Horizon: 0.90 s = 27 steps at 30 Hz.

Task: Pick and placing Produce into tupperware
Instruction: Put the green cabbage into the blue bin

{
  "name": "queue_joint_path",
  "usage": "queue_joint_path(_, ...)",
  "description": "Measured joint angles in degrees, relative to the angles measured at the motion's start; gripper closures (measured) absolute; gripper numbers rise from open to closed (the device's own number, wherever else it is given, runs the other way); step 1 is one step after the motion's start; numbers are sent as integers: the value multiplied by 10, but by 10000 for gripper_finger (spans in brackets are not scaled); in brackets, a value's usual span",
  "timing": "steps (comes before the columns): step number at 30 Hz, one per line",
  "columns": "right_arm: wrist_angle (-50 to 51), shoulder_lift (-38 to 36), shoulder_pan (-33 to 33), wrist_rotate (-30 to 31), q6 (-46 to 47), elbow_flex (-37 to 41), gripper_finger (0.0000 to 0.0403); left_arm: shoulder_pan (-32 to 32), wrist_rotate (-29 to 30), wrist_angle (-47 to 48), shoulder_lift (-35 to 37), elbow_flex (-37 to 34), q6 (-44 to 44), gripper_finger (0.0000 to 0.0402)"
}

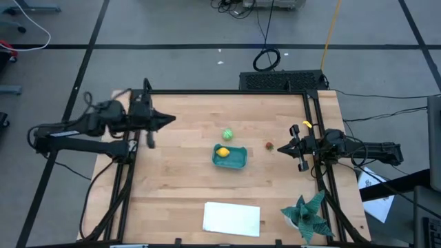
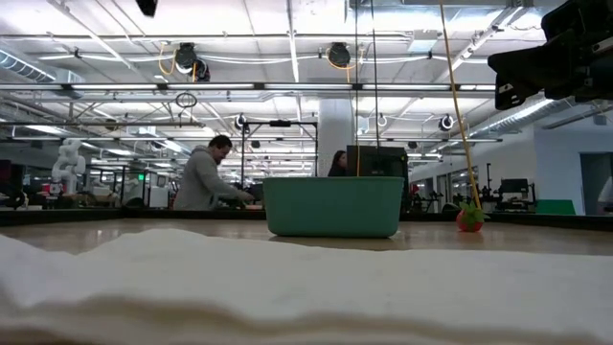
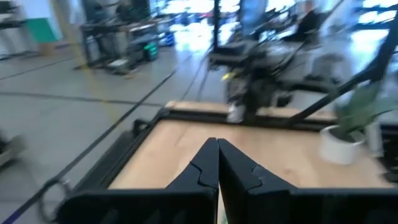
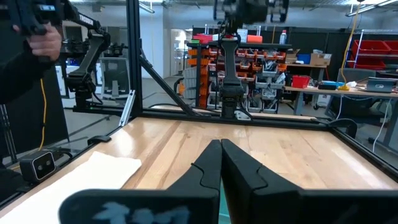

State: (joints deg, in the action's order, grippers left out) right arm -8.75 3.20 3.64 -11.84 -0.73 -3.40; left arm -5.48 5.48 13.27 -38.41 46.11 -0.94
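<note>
The teal-green tub (image 1: 231, 158) stands mid-table and also shows in the low view (image 2: 332, 206). The yellow lemon-like piece (image 1: 222, 152) lies inside it, at its left end. The light green ball (image 1: 227, 133) rests on the table just beyond the tub. The small dark red piece (image 1: 269, 145) rests on the table to the tub's right and also shows in the low view (image 2: 469, 218). My left gripper (image 1: 172, 119) is shut and empty at the far left, above the table. My right gripper (image 1: 279, 148) is shut and empty, just right of the red piece.
A flat white rectangle (image 1: 232, 218) lies near the front edge. A spiky teal-green plant (image 1: 306, 213) in a white pot stands at the front right corner. A black frame (image 1: 227, 92) borders the table. People show in the room beyond the table (image 2: 203, 177).
</note>
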Motion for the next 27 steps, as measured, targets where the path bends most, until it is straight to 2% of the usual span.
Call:
queue_joint_path(3,0,0,0,0,0,0,403,0,23,-35,3,-38,-5,401)
queue_joint_path(7,0,0,0,0,0,0,403,0,23,-80,31,-75,-9,401)
queue_joint_path(17,1,0,0,0,-3,0,403,0,21,-103,131,-144,3,401)
queue_joint_path(27,0,0,0,0,0,0,403,0,25,-145,191,-240,40,401)
